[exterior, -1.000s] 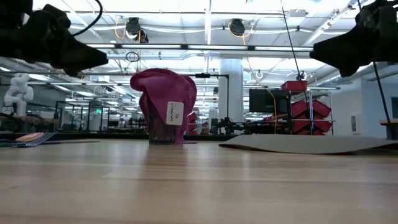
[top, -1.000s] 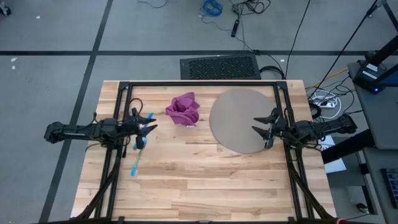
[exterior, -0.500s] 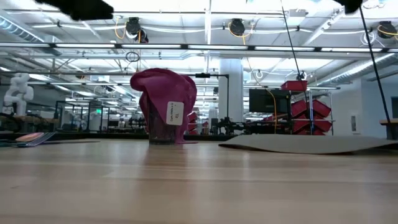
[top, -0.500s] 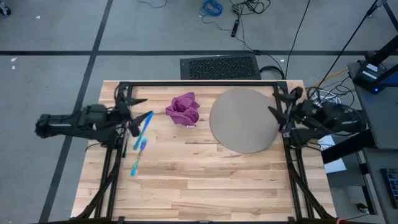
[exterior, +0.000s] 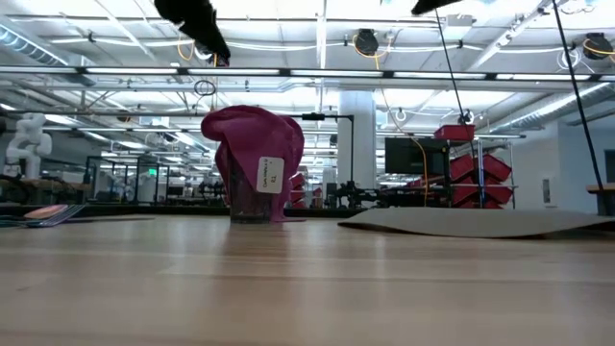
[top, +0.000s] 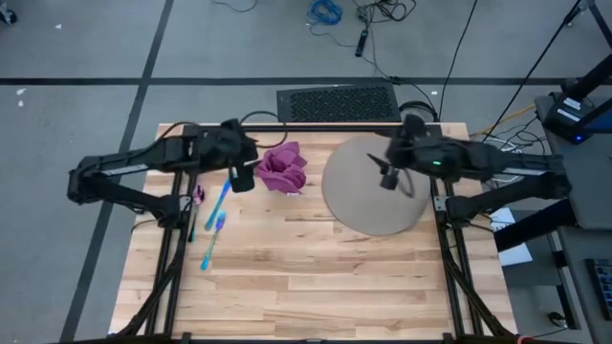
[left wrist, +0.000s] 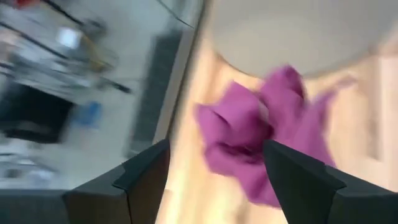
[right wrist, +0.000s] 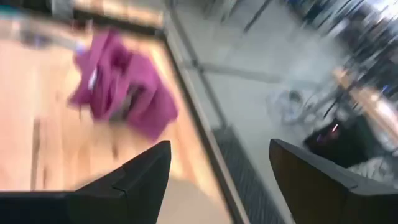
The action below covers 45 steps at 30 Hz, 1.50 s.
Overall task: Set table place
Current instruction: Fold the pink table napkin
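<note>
- Behind the bench, the low view shows a large open workshop with ceiling lights and racks; the overhead view shows grey floor and a dark mat beyond the far edge.
- Progress, my estimate: early. Only the round grey-tan mat lies flat, upper right of centre in the overhead frame. Nothing rests on it.
- Purple napkin sits crumpled, upper centre, just beside the mat and not folded or placed.
- In the low view the napkin appears draped over something upright, possibly the glass; I cannot confirm what is beneath.
- Blue cutlery lies loose at left centre; a pink piece sits near it by the frame rail.
- Red plate: not visible in any frame.
- My left tool hovers just left of the napkin, fingers apart, empty.
- My right tool hangs over the mat, fingers apart, empty.
- Remaining: plate onto mat, napkin, cutlery and glass arranged around it.
</note>
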Motion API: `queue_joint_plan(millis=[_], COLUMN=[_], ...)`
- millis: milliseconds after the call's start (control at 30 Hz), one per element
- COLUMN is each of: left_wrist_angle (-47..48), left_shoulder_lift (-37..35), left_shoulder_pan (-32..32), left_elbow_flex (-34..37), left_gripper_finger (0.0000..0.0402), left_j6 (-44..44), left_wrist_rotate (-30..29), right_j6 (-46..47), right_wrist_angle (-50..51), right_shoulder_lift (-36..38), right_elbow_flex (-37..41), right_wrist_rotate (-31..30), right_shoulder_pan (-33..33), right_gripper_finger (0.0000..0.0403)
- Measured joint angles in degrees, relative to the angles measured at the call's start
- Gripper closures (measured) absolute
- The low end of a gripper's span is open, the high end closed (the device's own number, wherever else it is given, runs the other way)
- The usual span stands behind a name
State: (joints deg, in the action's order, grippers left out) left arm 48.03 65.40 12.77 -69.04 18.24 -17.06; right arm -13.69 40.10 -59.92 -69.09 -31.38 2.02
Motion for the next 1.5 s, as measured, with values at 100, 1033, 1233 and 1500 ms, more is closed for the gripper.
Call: queue_joint_plan(millis=[100, 1033, 1233, 1500], left_wrist_angle=[0.99, -6.14, -6.23, -6.52], left_shoulder_lift=[1.49, 11.87, 12.48, 12.86], left_shoulder_pan=[2.52, -3.03, -3.05, -3.05], left_elbow_flex=[0.99, 5.62, 5.62, 5.62], left_gripper_finger=[0.0157, 0.0162, 0.0216, 0.0300], left_j6=[-0.18, 3.16, 3.12, 3.14], left_wrist_rotate=[6.21, 5.54, 5.00, 4.99], right_j6=[1.75, 7.33, 8.10, 8.13], right_wrist_angle=[3.92, -4.03, -5.90, -7.65], right_shoulder_lift=[-2.44, -3.63, -3.65, -3.78], right_elbow_flex=[-0.31, 11.04, 11.84, 11.86], right_wrist_rotate=[2.35, 15.31, 16.84, 16.95], right_shoulder_pan=[1.51, 3.63, 3.63, 3.61], right_gripper_finger=[0.0142, 0.0142, 0.0142, 0.0142])
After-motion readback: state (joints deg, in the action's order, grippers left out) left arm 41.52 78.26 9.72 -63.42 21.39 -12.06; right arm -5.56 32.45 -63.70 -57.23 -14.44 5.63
